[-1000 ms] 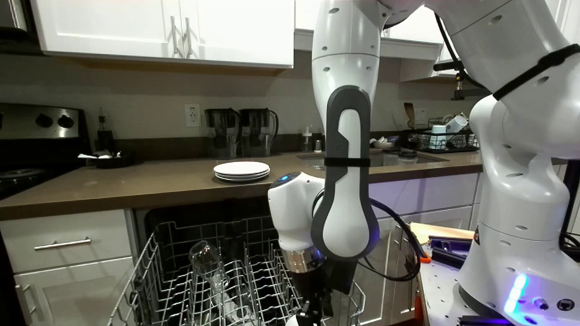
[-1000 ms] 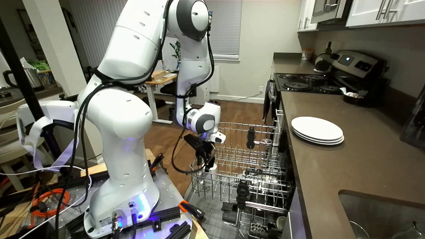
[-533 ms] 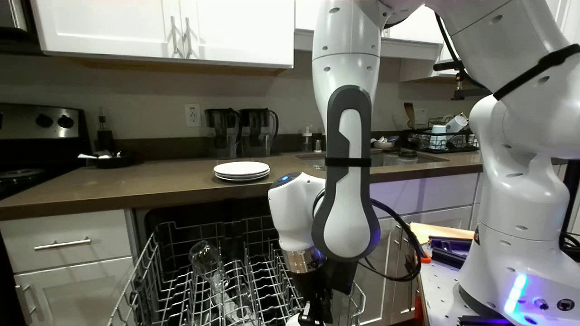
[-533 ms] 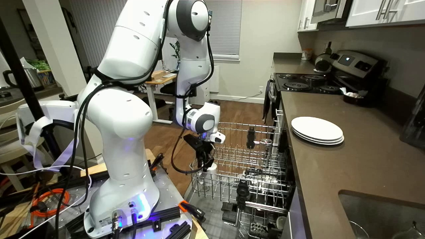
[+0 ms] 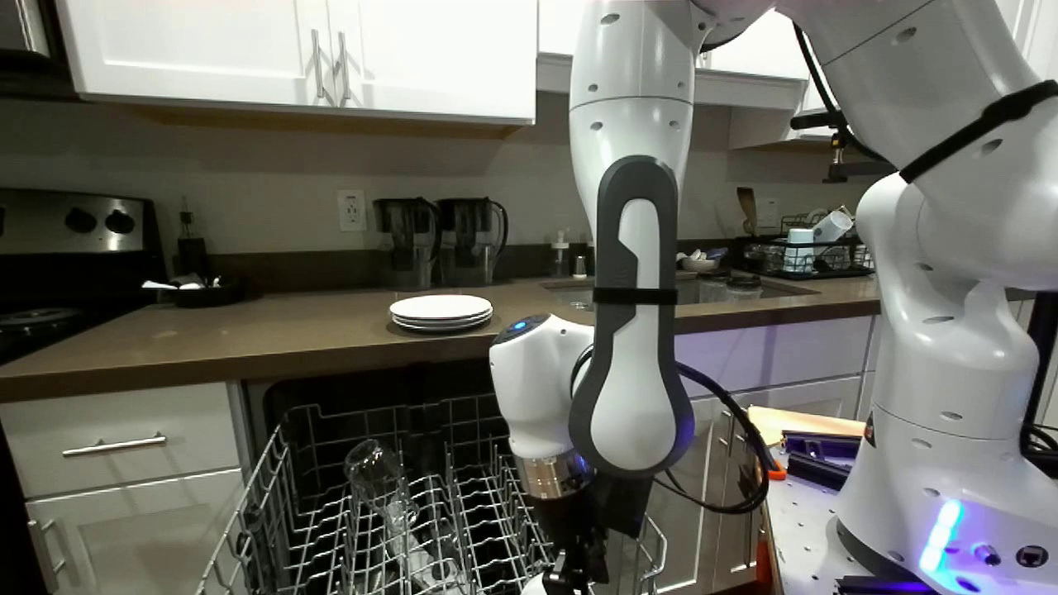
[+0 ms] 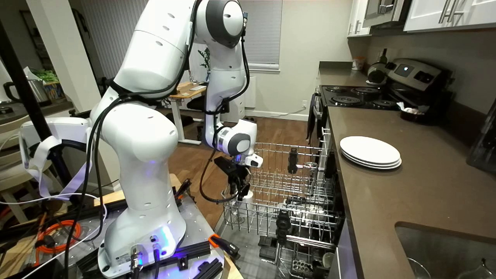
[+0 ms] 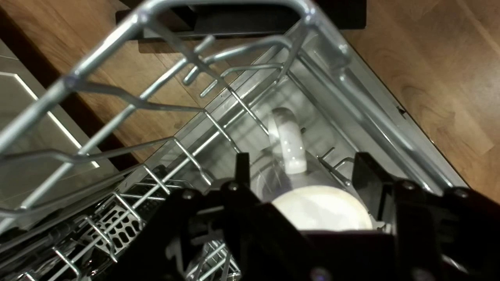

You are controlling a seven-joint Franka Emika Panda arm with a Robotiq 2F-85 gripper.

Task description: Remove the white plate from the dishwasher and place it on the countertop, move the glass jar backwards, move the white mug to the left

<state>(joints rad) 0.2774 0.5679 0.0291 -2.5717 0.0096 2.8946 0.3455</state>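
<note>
Two dark-topped pitchers (image 5: 403, 235) stand side by side near a wall outlet (image 5: 351, 211), white cabinets (image 5: 207, 49) hanging above. A soap bottle (image 5: 559, 256) stands behind the sink (image 6: 449, 244). In an exterior view a stove (image 6: 360, 95) shows four burners (image 6: 347, 100), and a plant (image 6: 205, 57) rises near a wooden desk (image 6: 185, 92).

The white mug (image 7: 322, 208) fills most of the room between the jaws of the tool (image 7: 304, 160), a slim gap showing at the wrist view's right. Bars of the wire rack (image 7: 107, 48) run beside the mug's handle (image 7: 288, 144). Open air lies over most of the rack toward the desk (image 6: 407, 193), while stacked white plates (image 6: 370, 150) take up room on the counter.
</note>
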